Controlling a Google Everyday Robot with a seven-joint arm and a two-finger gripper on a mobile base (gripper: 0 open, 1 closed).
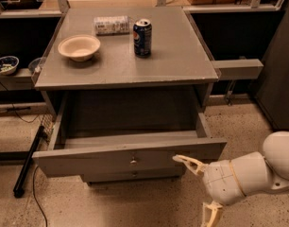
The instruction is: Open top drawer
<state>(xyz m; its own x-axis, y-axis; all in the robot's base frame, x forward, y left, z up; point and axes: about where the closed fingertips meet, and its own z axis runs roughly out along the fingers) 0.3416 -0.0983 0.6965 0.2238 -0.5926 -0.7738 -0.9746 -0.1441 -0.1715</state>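
The top drawer [88, 162] of the grey cabinet is pulled far out, its inside showing dark and empty. Its flat grey front carries a small round metal knob [133, 161] at centre. A slimmer drawer front [135, 175] shows just under it. My gripper [200, 187] is at the lower right, in front of and just below the drawer's right end, apart from the knob. Its cream fingers [188, 162] are spread wide and hold nothing.
On the cabinet top [182, 56] stand a cream bowl [79, 47], a blue soda can [142, 37] and a lying silvery can [111, 25]. A dark pole [29, 162] and cable lie on the floor at left. A grey shelf arm [238, 68] juts out at right.
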